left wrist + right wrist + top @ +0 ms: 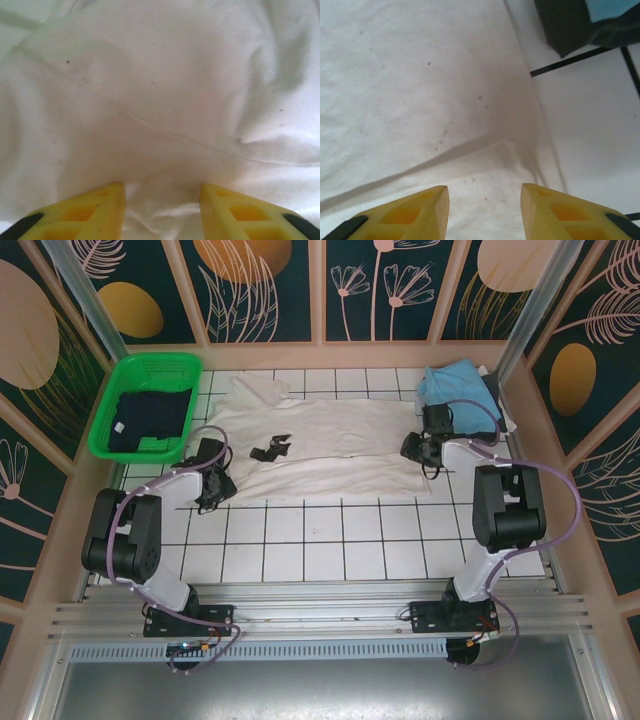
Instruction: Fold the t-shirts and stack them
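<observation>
A large cream-white t-shirt (pixel 330 445) lies spread flat across the middle of the tiled table. My left gripper (pixel 214 487) sits at its near left corner, jaws apart, with a rumpled fold of white cloth (pixel 160 100) between the yellow fingers (pixel 107 212). My right gripper (pixel 424 451) is at the shirt's right edge, open and low over the cloth (pixel 420 90), where a small ridge rises just ahead of its fingertips (pixel 540 210). A light blue t-shirt (pixel 457 388) lies at the back right on a dark cloth (pixel 565 25). A dark navy t-shirt (pixel 150 420) lies in the basket.
The green mesh basket (pixel 115 390) stands at the back left. A small black object (pixel 270 448) lies on the white shirt's left half. Bare white tiles (pixel 330 540) stretch between the shirt and the arm bases. Wooden-framed walls close the table in.
</observation>
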